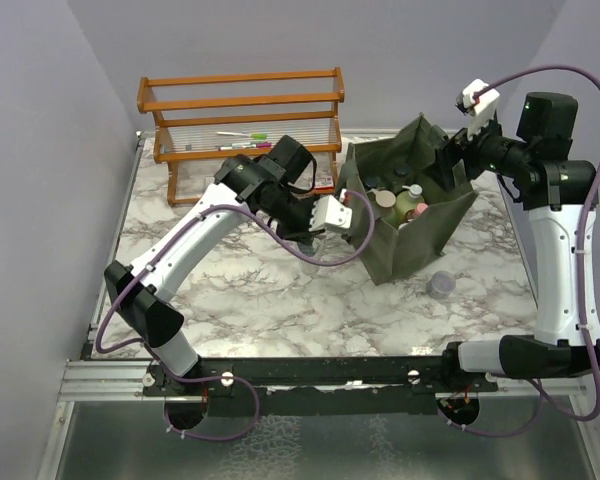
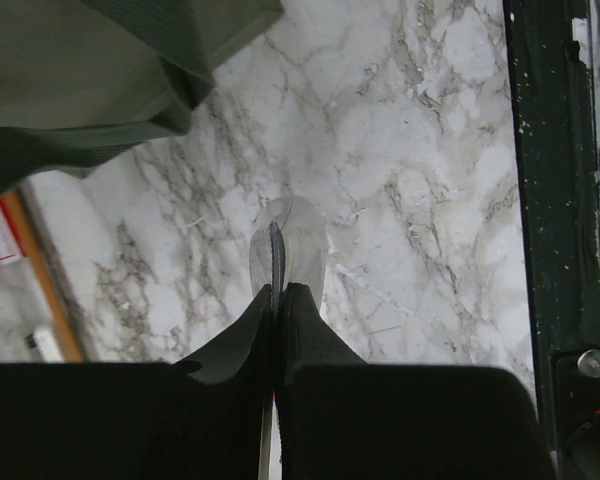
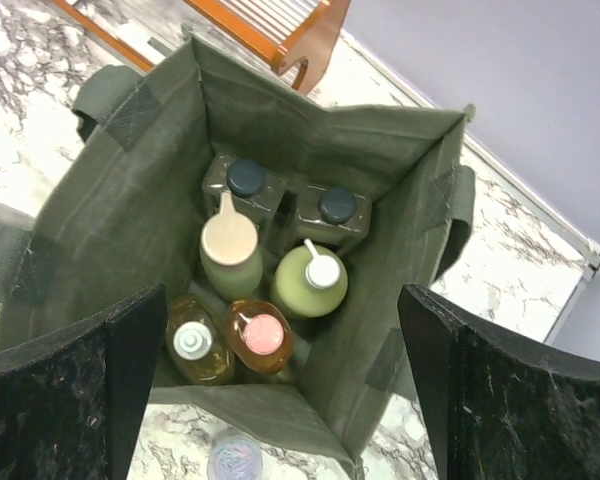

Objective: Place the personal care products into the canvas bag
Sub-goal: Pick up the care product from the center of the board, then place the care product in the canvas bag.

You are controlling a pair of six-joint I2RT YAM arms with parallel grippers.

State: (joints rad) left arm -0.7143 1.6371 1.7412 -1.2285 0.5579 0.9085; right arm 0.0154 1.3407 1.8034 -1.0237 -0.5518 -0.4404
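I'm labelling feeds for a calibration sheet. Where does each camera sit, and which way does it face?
Top external: above and behind the bases, looking down over the marble table; both arms, left gripper and right gripper show.
Left wrist: beside the canvas bag, facing down at the table; its shut fingers pinch a thin, clear plastic piece.
Right wrist: over the bag, looking in at six bottles; its open fingers frame the lower corners.
Shared: top and right wrist both show orange rack and lavender jar.
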